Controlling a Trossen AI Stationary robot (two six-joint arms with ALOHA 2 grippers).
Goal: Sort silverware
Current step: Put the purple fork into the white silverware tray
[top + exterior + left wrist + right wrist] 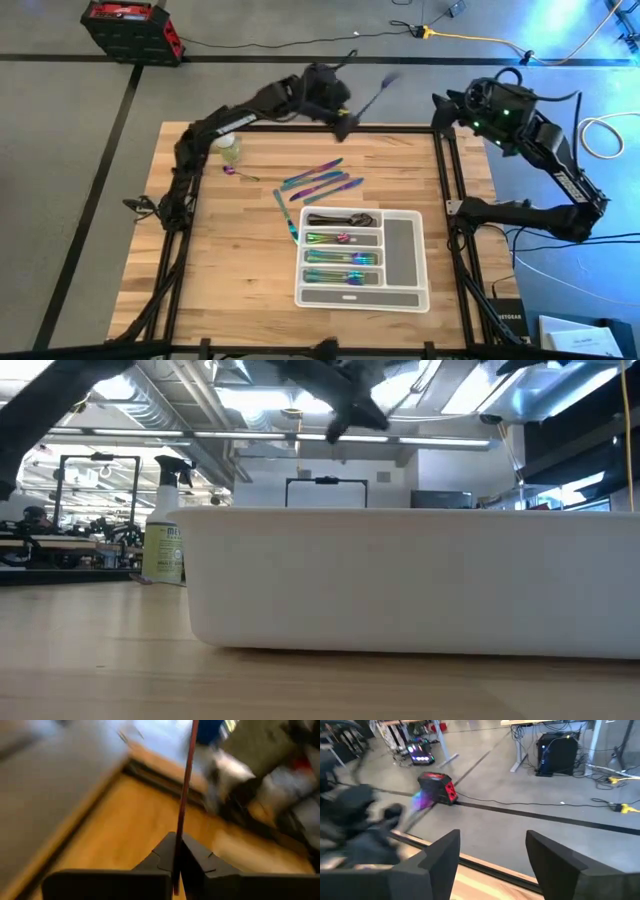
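Pinching a single slim utensil (372, 93), the left pincer (343, 124) sits at the upper middle of the overhead frame, right over the far edge of the desk (200, 260). Its fingers are pressed together on one end of the piece, and in the left wrist view the utensil (185, 785) runs as a thin line straight out from between the pads (165, 852). Seen from above, the long axis slants from the pincer up and to the right, with the free end out past the desk edge; motion blur hides whether it is a fork, spoon or knife.

The right pincer (452, 112) is at the upper right of the overhead frame, near the desk's far right corner, with its two fingers (438, 854) partly open and nothing between them. The free tip of the utensil points up past it, and the two are clearly apart.

The tray (402, 262) lies lower in the frame, below and slightly right of the left pincer, its slots running left to right. Several already hold silverware (340, 258). More pieces (322, 181) lie loose on the wood between the pincer and the tray.

My judgement is that the held piece must swing down toward the tray and turn until its length lines up with a slot. The left arm is the nearer one, and it already has the piece.
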